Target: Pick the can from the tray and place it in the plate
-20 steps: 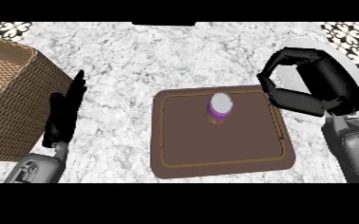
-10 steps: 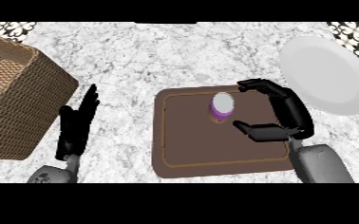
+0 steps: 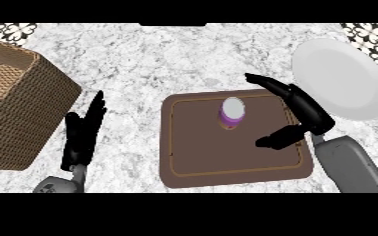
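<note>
basket (image 3: 29, 110) on tabletop (image 3: 148, 60), far left | left robot hand (image 3: 83, 135) resting beside it, fingers straight, close together | can (image 3: 232, 112) upright on tray (image 3: 236, 165), upper middle | right robot hand (image 3: 306, 112) just right of can, fingers and thumb spread, not touching it | plate (image 3: 336, 77) far right, near tray's upper corner

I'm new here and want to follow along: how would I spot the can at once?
Find the brown tray in the middle of the marble counter, between the wicker basket and the white plate. In the tray's upper half stands the can, small and upright, purple with a pale top. It is the only thing on the tray.
</note>
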Action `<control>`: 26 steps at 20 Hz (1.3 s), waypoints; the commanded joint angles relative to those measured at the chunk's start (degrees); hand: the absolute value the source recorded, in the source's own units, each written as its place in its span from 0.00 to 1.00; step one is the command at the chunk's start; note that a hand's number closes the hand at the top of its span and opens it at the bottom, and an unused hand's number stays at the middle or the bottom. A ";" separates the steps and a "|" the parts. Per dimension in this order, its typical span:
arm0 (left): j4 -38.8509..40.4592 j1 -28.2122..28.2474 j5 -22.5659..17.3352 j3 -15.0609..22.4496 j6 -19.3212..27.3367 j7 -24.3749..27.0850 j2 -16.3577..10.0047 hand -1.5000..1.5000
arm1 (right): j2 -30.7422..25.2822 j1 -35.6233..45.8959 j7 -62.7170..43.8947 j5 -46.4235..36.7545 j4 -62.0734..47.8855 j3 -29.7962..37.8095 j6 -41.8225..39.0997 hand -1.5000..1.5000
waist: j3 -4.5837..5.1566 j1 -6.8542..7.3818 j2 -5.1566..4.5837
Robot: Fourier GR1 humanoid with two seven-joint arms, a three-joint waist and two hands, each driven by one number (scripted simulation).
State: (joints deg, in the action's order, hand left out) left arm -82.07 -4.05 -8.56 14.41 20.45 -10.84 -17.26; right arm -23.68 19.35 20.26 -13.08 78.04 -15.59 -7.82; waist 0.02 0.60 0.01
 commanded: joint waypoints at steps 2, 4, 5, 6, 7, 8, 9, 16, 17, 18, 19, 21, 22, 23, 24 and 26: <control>-2.90 0.55 -0.42 -0.22 -1.42 -2.67 -1.07 0.50 | -3.66 6.77 -11.52 -6.64 3.99 -3.19 -4.14 0.00 | 0.05 -0.14 0.24; -0.71 3.29 0.41 -0.34 -0.86 2.11 0.26 0.50 | -4.58 9.60 -15.25 -6.54 2.88 -3.46 -8.82 0.00 | 0.07 0.03 0.10; -0.96 3.52 0.98 0.40 -0.53 2.47 1.01 0.50 | -6.10 9.20 -14.39 -7.14 0.83 -3.66 -10.66 0.00 | 0.05 0.01 0.04; -0.52 -0.10 2.15 0.51 1.57 -1.69 1.73 0.50 | -4.48 8.70 -17.22 -7.74 2.99 -6.72 -12.58 0.00 | 0.04 -0.44 0.08; -2.42 1.27 1.42 0.26 0.56 -1.95 0.99 0.50 | -4.68 10.92 -18.59 -7.71 1.77 -6.47 -14.75 0.00 | 0.02 -0.02 0.07; 1.67 0.39 1.05 -1.31 -0.37 1.18 1.21 0.50 | -4.30 11.60 -20.58 -6.67 1.95 -6.31 -17.21 0.00 | 0.05 -0.34 -0.01; -0.67 1.53 0.21 -1.81 -2.12 1.04 -0.52 0.50 | -2.80 12.85 -22.25 -7.41 0.55 -7.59 -18.19 0.00 | 0.04 0.10 0.00; -2.57 2.27 2.50 -2.55 -2.20 -0.62 1.67 0.50 | 2.67 11.51 -25.69 -13.11 -0.71 -7.59 -20.74 0.00 | -0.02 -0.32 0.03; -1.52 2.31 2.76 -2.50 -2.92 0.48 2.28 0.50 | 1.98 14.61 -21.22 -14.22 -6.95 -5.93 -21.68 0.00 | -0.03 -0.14 -0.06; 5.04 -0.15 1.47 -5.17 -5.03 3.75 1.92 0.50 | 3.83 13.52 -24.30 -14.34 -4.59 -7.44 -22.28 0.00 | 0.00 -0.39 -0.08; 1.69 1.92 1.25 -5.30 -5.94 2.94 1.45 0.50 | 3.77 14.71 -21.99 -15.77 -7.70 -6.04 -22.49 0.00 | -0.02 -0.20 -0.06; -2.13 1.23 3.65 -4.61 -4.11 -2.75 2.35 0.50 | 4.86 13.33 -21.50 -17.84 -5.86 -5.19 -23.05 0.00 | -0.03 -0.31 0.00; 1.65 -1.68 5.23 -3.62 -2.91 -0.91 4.94 0.50 | 5.49 12.23 -19.57 -18.74 -7.10 -5.70 -21.56 0.00 | -0.03 -0.43 -0.04; 0.20 1.81 4.69 -5.52 -4.55 0.20 3.62 0.50 | 5.30 13.30 -19.71 -19.18 -7.19 -3.12 -23.71 0.00 | -0.02 -0.33 -0.01; 4.38 0.60 4.55 -6.16 -4.67 3.26 5.03 0.50 | 4.77 12.37 -19.48 -19.00 -6.20 -3.37 -25.15 0.00 | -0.02 -0.45 -0.02; -2.78 0.44 7.74 -2.86 -1.79 -3.23 6.00 0.50 | 6.52 12.20 -21.08 -19.99 -4.76 -4.16 -25.37 0.00 | -0.03 -0.44 0.04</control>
State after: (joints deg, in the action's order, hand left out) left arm -81.79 -3.50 -4.05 9.80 16.65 -11.27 -13.36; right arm -18.62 32.30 -0.03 -31.39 71.63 -20.37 -31.19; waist 0.00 0.26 -0.01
